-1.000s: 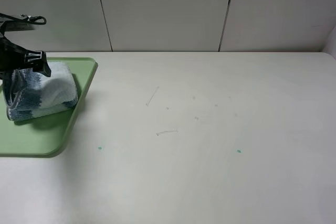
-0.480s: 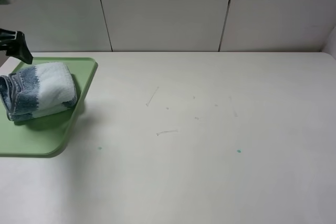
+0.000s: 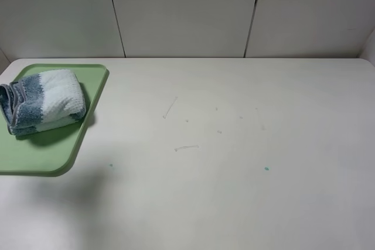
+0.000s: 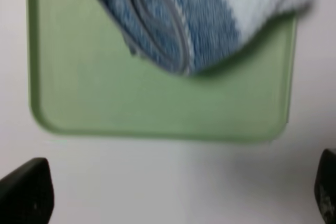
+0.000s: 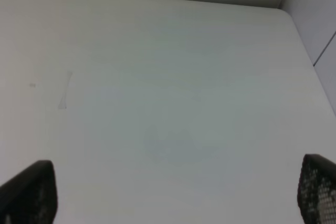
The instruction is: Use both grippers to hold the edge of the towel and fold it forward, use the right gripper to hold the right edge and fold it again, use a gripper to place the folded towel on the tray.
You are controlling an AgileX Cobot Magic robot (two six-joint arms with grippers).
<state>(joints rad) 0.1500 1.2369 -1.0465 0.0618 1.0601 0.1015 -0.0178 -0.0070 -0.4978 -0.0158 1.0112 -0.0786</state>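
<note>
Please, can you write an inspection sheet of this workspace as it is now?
Surface: pale table, faint scuffs, two small green dots.
Job's things: folded striped towel lying on the green tray, at the table's left.
Clutter: nothing seen.
Grippers: left gripper above the tray's edge, jaws apart, empty; right gripper over bare table, jaws apart, empty.
Cables: nothing seen.
Surroundings: plain panelled wall behind.

The left wrist view is blurred. The towel (image 4: 199,14) is cut off by the frame's top edge. Only the dark fingertips (image 4: 26,192) of the left gripper (image 4: 173,198) show at the bottom corners. The tray (image 3: 35,156) runs off the exterior view's left edge.
</note>
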